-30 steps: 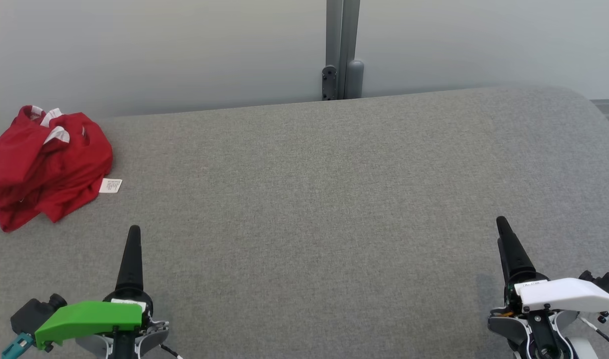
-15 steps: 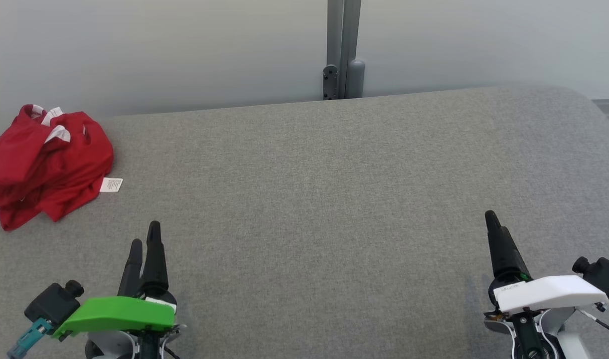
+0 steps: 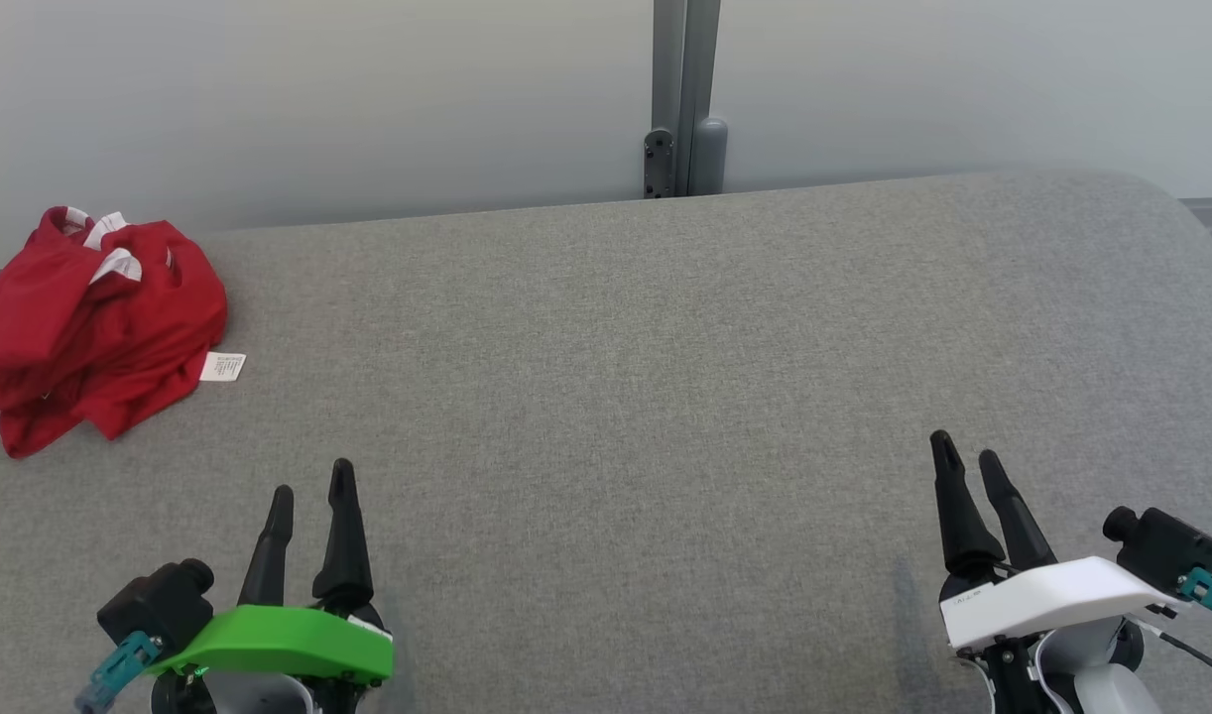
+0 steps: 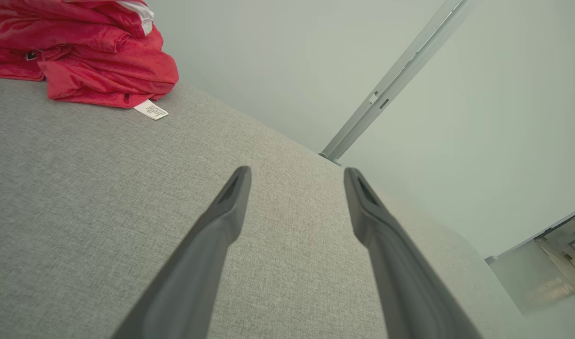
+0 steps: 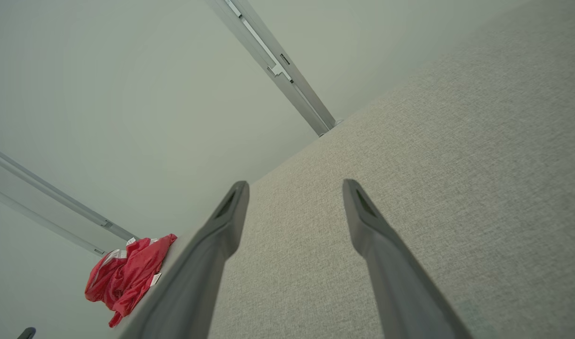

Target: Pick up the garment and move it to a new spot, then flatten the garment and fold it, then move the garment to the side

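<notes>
A crumpled red garment point(image 3: 90, 327) with white trim and a white care label point(image 3: 221, 368) lies in a heap at the far left of the grey table point(image 3: 626, 377). The left wrist view has the garment point(image 4: 80, 52) at its upper left, and in the right wrist view the garment point(image 5: 127, 275) is small at the lower left. My left gripper point(image 3: 311, 476) stands open near the front left, well short of the garment, nothing between its fingers. Over the front right, my right gripper point(image 3: 963, 458) is open and empty too.
A pale wall runs behind the table, with a grey metal post point(image 3: 683, 99) at its middle. The table's far right corner point(image 3: 1151, 193) is rounded. Grey felt stretches between the two grippers.
Both grippers have rolled about their wrists, so two fingers of each now show instead of one. The left one has shifted right, the right one left. The garment has not moved.
</notes>
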